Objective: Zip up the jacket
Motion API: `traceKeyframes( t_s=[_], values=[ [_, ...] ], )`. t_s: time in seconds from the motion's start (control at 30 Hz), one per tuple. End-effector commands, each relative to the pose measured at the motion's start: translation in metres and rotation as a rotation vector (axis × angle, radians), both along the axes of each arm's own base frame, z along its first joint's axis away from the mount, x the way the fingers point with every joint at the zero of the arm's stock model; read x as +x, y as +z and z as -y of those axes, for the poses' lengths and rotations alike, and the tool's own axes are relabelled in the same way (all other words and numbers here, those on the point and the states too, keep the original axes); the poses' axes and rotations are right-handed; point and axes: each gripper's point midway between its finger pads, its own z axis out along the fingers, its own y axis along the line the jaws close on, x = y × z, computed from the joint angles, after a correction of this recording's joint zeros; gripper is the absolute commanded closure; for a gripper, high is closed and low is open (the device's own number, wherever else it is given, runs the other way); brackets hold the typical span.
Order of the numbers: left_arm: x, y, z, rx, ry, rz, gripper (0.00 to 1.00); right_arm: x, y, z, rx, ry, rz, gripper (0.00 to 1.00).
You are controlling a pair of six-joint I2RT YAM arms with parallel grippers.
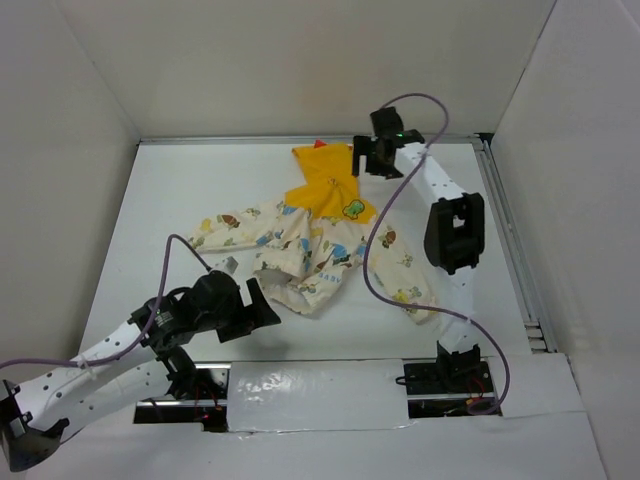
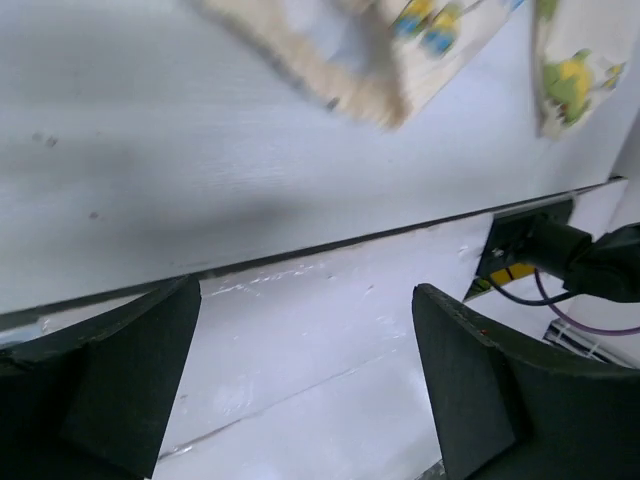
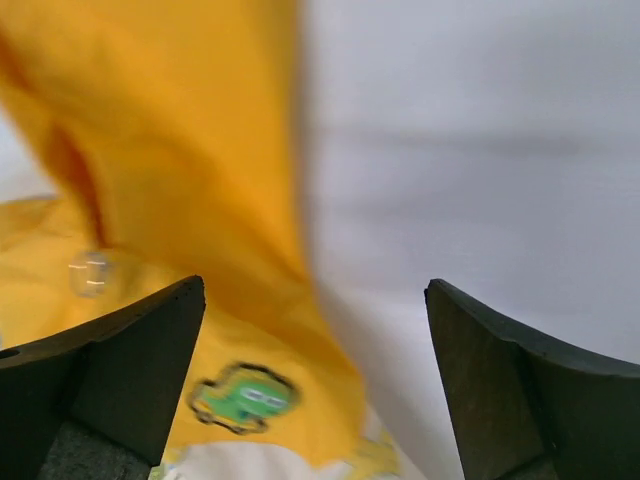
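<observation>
The jacket [image 1: 315, 235] lies spread on the white table: cream fabric with cartoon prints, yellow-orange hood [image 1: 325, 175] at the far end, sleeves out to both sides. My left gripper [image 1: 262, 308] is open and empty, just off the jacket's near hem; its wrist view shows the hem [image 2: 370, 75] at the top, apart from the fingers. My right gripper [image 1: 368, 158] is open and empty, at the right edge of the hood. Its wrist view shows the yellow hood [image 3: 180, 170] with a green patch [image 3: 240, 397] between the fingers. The zipper does not show clearly.
White walls enclose the table [image 1: 180, 190] on three sides. A metal rail [image 1: 510, 250] runs along the right edge. The arms' base mounts [image 1: 445, 380] and purple cables [image 1: 375, 260] sit near the front edge; one cable crosses the jacket's right side.
</observation>
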Motion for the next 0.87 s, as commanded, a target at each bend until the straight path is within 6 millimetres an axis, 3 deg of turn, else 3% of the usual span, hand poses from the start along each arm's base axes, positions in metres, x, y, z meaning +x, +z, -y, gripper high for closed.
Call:
traceKeyframes(
  t_s=[0.0,0.03,0.07,0.1,0.13,0.17,0.2,0.23,0.27,0.3,0.33,0.37,0.4,0.47,0.53,0.6,0.63,0.7,0.83],
  values=[
    [-0.010,0.012,-0.009,0.024,0.025,-0.056,0.01,0.029,0.109,0.039,0.021,-0.119,0.337,0.00],
    [-0.007,0.016,-0.011,0.030,0.049,-0.047,0.01,0.021,0.105,0.042,0.023,-0.125,0.329,0.00],
    [-0.008,0.017,-0.014,0.036,0.061,-0.053,0.01,0.015,0.138,0.043,0.062,-0.125,0.400,0.00],
    [-0.007,0.019,-0.015,0.037,0.069,-0.050,0.01,0.010,0.147,0.044,0.084,-0.133,0.421,0.00],
    [-0.006,0.023,-0.016,0.033,0.079,-0.042,0.01,0.001,0.144,0.047,0.108,-0.150,0.409,0.00],
    [-0.006,0.025,-0.021,0.046,0.090,-0.038,0.01,-0.007,0.179,0.054,0.149,-0.161,0.491,0.00],
    [-0.004,0.032,-0.022,0.035,0.114,-0.030,0.01,-0.016,0.169,0.058,0.166,-0.186,0.471,0.00],
    [-0.003,0.036,-0.023,0.035,0.120,-0.018,0.01,-0.023,0.179,0.063,0.178,-0.198,0.493,0.00],
    [0.000,0.041,-0.026,0.033,0.131,0.005,0.01,-0.036,0.207,0.074,0.202,-0.222,0.564,0.00],
    [0.002,0.048,-0.028,0.031,0.136,0.024,0.01,-0.046,0.194,0.082,0.186,-0.247,0.552,0.00],
    [0.003,0.051,-0.030,0.034,0.145,0.038,0.01,-0.053,0.204,0.087,0.191,-0.256,0.590,0.00],
    [0.004,0.055,-0.035,0.038,0.168,0.050,0.01,-0.072,0.228,0.093,0.205,-0.267,0.652,0.00],
    [0.004,0.060,-0.040,0.046,0.183,0.055,0.01,-0.081,0.212,0.102,0.181,-0.294,0.639,0.00],
    [0.011,0.069,-0.051,0.066,0.246,0.088,0.01,-0.111,0.222,0.114,0.180,-0.316,0.701,0.00],
    [0.008,0.064,-0.064,0.111,0.299,0.064,0.01,-0.127,0.228,0.125,0.185,-0.350,0.746,0.00],
    [0.012,0.069,-0.063,0.102,0.302,0.089,0.01,-0.149,0.221,0.136,0.186,-0.395,0.769,0.00],
    [0.015,0.073,-0.059,0.088,0.282,0.112,0.01,-0.162,0.230,0.140,0.202,-0.403,0.800,0.00],
    [0.015,0.072,-0.052,0.093,0.208,0.141,0.01,-0.171,0.215,0.142,0.190,-0.402,0.783,0.00],
    [0.017,0.064,-0.052,0.118,0.209,0.129,0.01,-0.186,0.222,0.146,0.236,-0.423,0.844,0.00]
  ],
)
